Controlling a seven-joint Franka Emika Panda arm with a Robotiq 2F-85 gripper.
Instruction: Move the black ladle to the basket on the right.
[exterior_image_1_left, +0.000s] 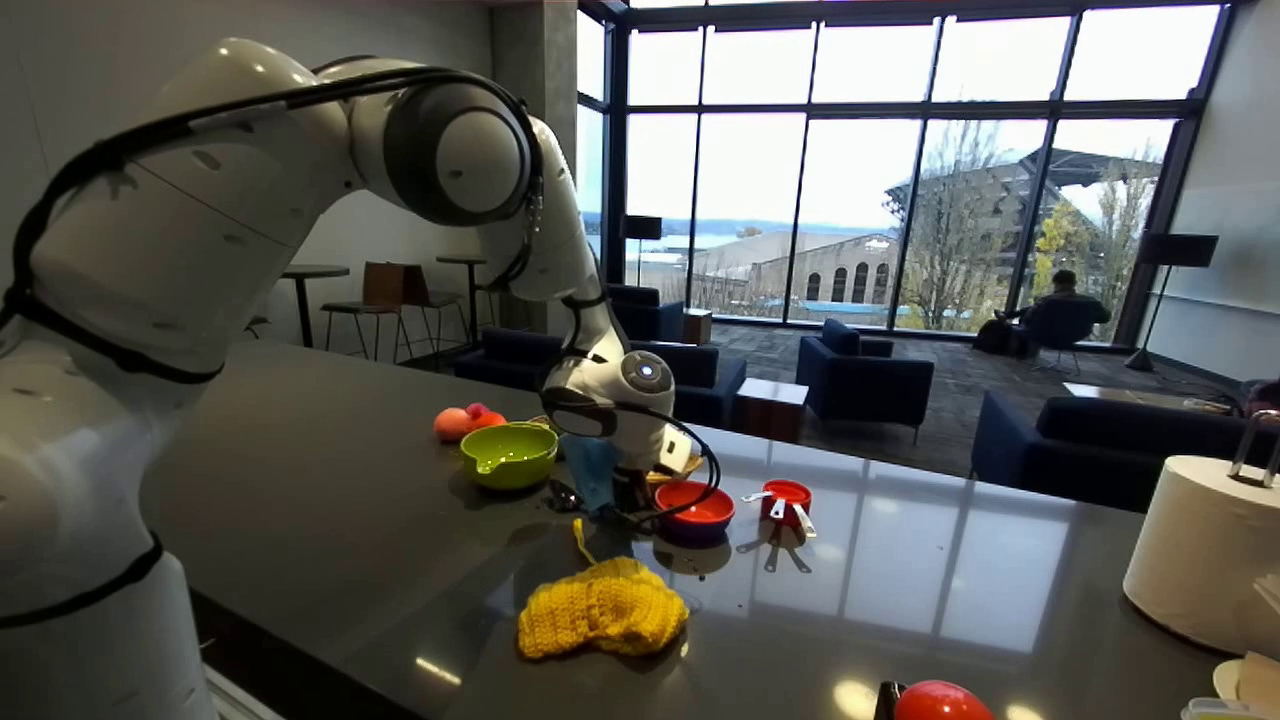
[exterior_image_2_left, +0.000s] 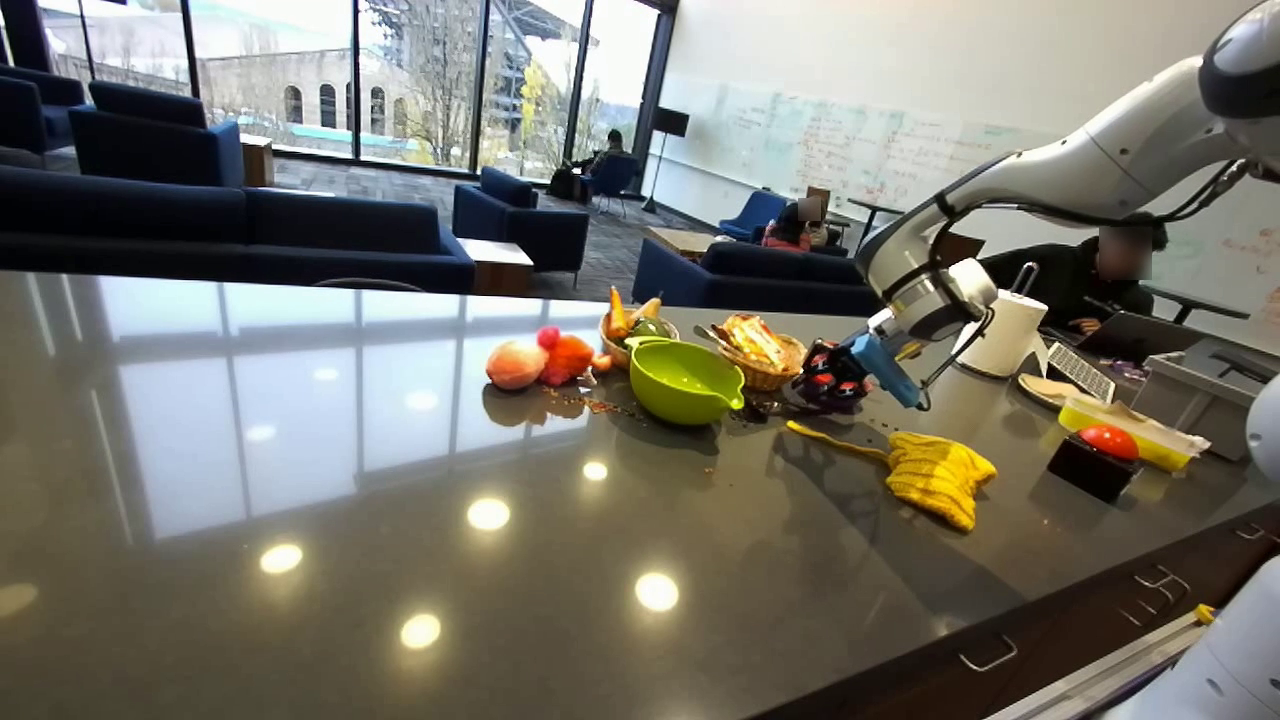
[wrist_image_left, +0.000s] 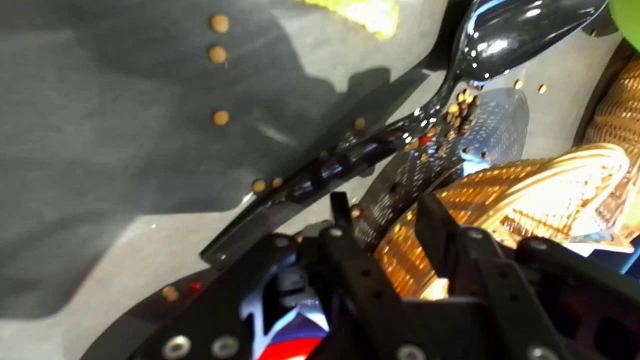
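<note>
The black ladle lies on the dark counter, its bowl end towards the upper right of the wrist view and its handle running down to the left. My gripper is beside the handle with its two fingers apart; nothing is held between them. Behind the gap shows the tan-orange woven basket, close to the right finger. In an exterior view that basket holds something like a sandwich. Part of the ladle shows left of the gripper in an exterior view; the arm hides much around it.
A glossy green bowl stands near the ladle, and a red bowl is close to the gripper. Nearby are red measuring cups, a yellow knitted cloth, another basket with vegetables, and loose beans.
</note>
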